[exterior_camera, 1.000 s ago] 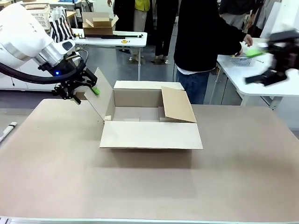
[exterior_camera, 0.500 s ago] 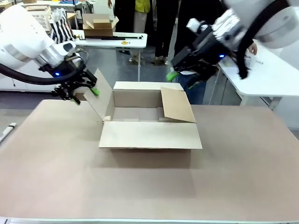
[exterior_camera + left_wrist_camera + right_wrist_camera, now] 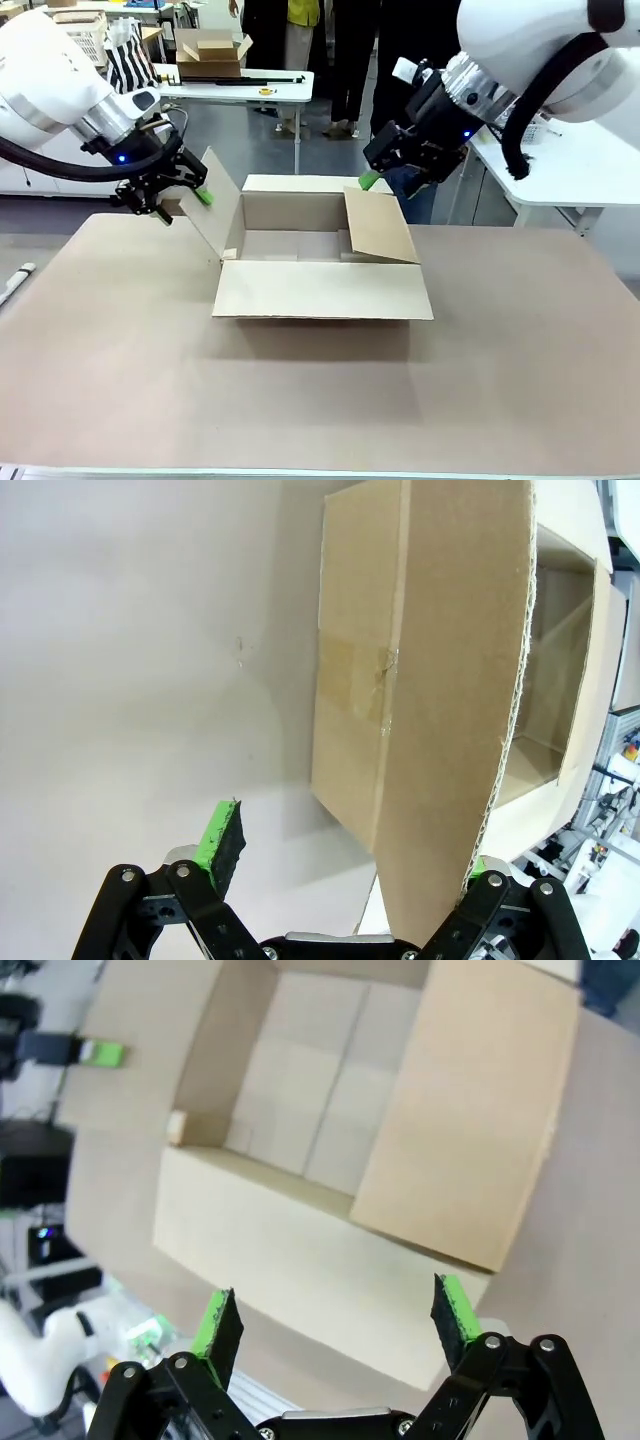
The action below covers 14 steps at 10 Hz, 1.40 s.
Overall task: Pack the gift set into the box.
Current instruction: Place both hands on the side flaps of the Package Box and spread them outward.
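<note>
The box [image 3: 320, 290] stands open at the middle of the table, its front flap lying flat toward me and its right flap [image 3: 380, 225] leaning inward. My left gripper [image 3: 182, 203] is open and straddles the raised left flap [image 3: 430, 680], whose edge runs close to one finger. My right gripper [image 3: 390, 175] hovers open over the far corner of the right flap, with nothing between its fingers. From the right wrist view, that gripper [image 3: 338, 1318] looks down into the bare box [image 3: 280, 1250]. The gift set is out of view.
A person in dark clothes [image 3: 430, 80] stands just behind the box. A small tan carton [image 3: 212, 50] sits on a far table. A white side table [image 3: 580, 165] is at the right. A thin white object [image 3: 15, 280] lies at the table's left edge.
My right arm has swung in from the far right to above the box's right flap and dropped a little. The left arm and the box have stayed put.
</note>
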Each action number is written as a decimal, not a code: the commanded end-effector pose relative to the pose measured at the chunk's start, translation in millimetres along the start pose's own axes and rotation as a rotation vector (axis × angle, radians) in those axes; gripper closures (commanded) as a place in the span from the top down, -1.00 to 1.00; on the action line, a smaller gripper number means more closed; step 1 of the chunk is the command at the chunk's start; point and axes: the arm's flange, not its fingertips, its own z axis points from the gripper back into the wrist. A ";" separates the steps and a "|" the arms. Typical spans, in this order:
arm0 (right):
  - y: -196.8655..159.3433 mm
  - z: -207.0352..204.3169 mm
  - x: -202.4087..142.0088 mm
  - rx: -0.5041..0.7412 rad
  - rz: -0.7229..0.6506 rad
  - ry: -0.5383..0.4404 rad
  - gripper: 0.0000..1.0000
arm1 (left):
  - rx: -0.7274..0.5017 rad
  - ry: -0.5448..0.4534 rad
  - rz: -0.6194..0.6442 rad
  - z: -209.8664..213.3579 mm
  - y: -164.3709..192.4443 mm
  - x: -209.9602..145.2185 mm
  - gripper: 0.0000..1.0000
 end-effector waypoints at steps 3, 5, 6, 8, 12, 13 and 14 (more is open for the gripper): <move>65.6 -76.8 60.1 -0.425 -0.085 0.047 1.00 | 0.021 -0.003 0.013 1.6 -1.1 -0.9 1.00; 71.2 -114.3 71.3 -0.573 -0.139 0.070 1.00 | 0.021 -0.003 0.013 1.6 -1.1 -0.9 1.00; 73.2 -131.6 74.7 -0.633 -0.137 0.075 1.00 | 0.021 -0.003 0.013 1.6 -1.1 -0.9 1.00; 70.7 -165.0 84.0 -0.664 -0.119 0.112 1.00 | 0.021 -0.003 0.013 1.6 -1.1 -0.9 1.00; 52.2 -198.0 90.4 -0.762 -0.119 0.116 1.00 | 0.021 -0.003 0.013 1.6 -1.1 -0.9 1.00; 47.1 -200.4 90.7 -0.781 -0.128 0.123 1.00 | 0.021 -0.003 0.013 1.6 -1.1 -0.9 1.00; 41.8 -198.6 90.9 -0.805 -0.143 0.117 1.00 | 0.021 -0.003 0.013 1.6 -1.1 -0.9 1.00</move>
